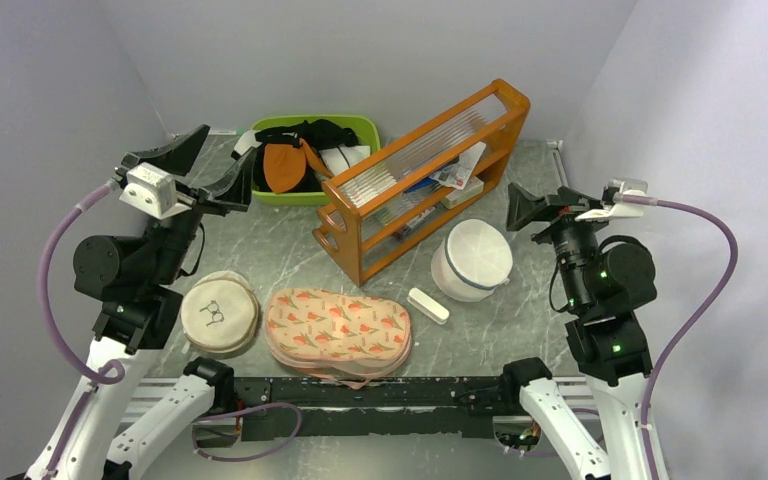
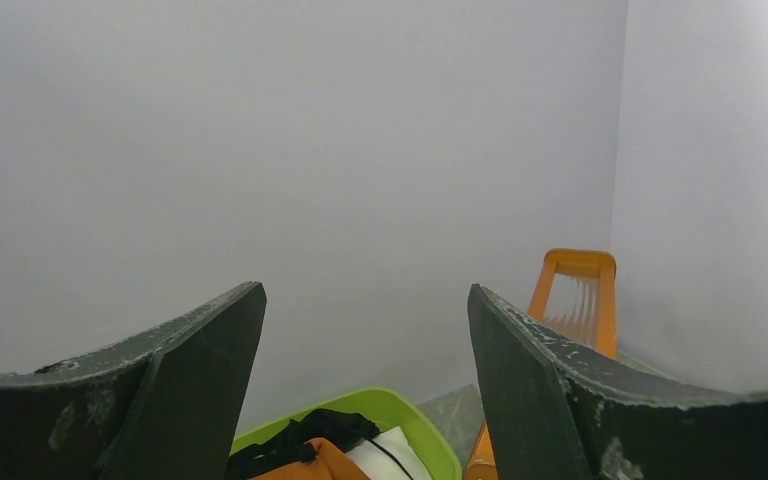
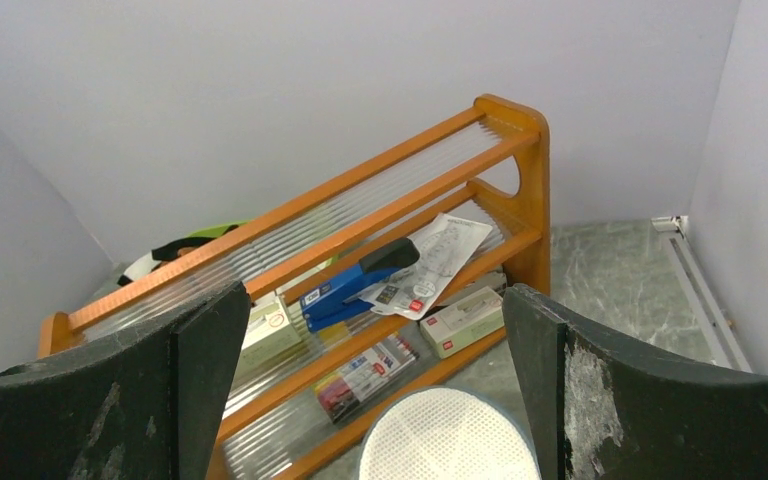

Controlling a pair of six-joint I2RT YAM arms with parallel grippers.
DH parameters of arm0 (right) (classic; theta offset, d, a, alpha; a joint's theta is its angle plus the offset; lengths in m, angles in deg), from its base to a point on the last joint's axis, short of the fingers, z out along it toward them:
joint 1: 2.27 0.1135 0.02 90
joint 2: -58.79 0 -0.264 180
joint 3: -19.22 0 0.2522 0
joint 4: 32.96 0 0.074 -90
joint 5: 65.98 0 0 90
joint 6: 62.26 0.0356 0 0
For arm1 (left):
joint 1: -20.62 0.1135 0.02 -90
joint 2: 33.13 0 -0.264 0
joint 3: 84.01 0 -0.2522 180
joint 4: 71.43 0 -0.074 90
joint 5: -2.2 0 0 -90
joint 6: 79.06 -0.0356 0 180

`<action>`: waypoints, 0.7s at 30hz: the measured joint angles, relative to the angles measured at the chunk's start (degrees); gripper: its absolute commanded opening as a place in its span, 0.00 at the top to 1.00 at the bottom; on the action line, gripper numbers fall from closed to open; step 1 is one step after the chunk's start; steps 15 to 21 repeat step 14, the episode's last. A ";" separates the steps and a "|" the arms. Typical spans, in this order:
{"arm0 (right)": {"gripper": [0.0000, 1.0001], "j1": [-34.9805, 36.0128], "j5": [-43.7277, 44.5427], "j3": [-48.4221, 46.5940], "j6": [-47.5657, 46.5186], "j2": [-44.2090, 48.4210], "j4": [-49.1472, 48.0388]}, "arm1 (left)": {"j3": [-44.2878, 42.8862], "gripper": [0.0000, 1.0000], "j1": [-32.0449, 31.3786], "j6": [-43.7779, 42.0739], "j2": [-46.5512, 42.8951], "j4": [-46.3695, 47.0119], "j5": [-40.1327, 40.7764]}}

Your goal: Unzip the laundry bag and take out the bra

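Observation:
The peach-pink printed laundry bag lies flat at the table's near middle, between the two arm bases. An orange padded bra with black straps lies in the green bin at the back; its top also shows in the left wrist view. My left gripper is open and empty, raised at the bin's left end. My right gripper is open and empty, raised at the right above the white cylindrical bag. Both grippers are far from the laundry bag.
An orange wooden rack with a stapler and packets stands slantwise at the middle back. A white cylindrical bag with a blue band stands to its right. A round beige pouch lies left of the laundry bag, and a small white box lies right of it.

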State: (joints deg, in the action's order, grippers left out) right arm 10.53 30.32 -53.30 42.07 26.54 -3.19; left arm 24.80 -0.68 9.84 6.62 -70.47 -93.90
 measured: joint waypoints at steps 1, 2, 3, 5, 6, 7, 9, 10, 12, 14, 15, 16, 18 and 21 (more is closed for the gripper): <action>0.00 0.00 0.13 0.00 0.02 -0.17 0.15 | 0.00 0.14 -0.04 0.00 0.02 0.00 0.13; 0.00 0.00 0.17 0.02 0.04 -0.26 0.24 | 0.00 0.14 -0.09 0.00 0.04 0.00 0.28; 0.00 0.00 0.24 0.02 0.04 -0.26 0.24 | 0.00 0.14 -0.15 0.00 0.09 0.02 0.42; 0.00 0.00 0.48 0.00 0.04 -0.24 0.22 | 0.00 0.14 -0.22 0.00 0.28 0.02 0.70; 0.00 0.00 0.61 0.00 0.02 -0.26 0.22 | 0.00 0.14 -0.26 0.00 0.39 0.00 0.85; 0.00 0.00 0.66 0.00 0.04 -0.28 0.24 | 0.00 0.14 -0.28 0.00 0.52 -0.02 0.98; 0.00 0.00 0.83 0.00 0.04 -0.35 0.24 | 0.00 0.14 -0.28 -0.02 0.70 -0.02 1.11; 0.00 0.00 0.98 0.00 0.04 -0.42 0.24 | 0.00 0.14 -0.28 -0.02 0.72 -0.04 1.20; 0.00 0.00 0.96 0.00 0.00 -0.52 0.24 | 0.00 0.14 -0.28 0.00 0.70 -0.02 1.40; 0.00 0.00 0.96 0.07 0.00 -0.52 0.15 | 0.00 0.14 -0.28 0.00 0.70 -0.02 1.49; 0.00 0.00 0.96 0.07 0.00 -0.52 0.15 | 0.00 0.14 -0.28 0.00 0.70 -0.02 1.49; 0.00 0.00 0.96 0.07 0.00 -0.52 0.15 | 0.00 0.14 -0.28 0.00 0.70 -0.02 1.49; 0.00 0.00 0.96 0.07 0.00 -0.52 0.15 | 0.00 0.14 -0.28 0.00 0.70 -0.02 1.49; 0.00 0.00 0.96 0.07 0.00 -0.52 0.15 | 0.00 0.14 -0.28 0.00 0.70 -0.02 1.49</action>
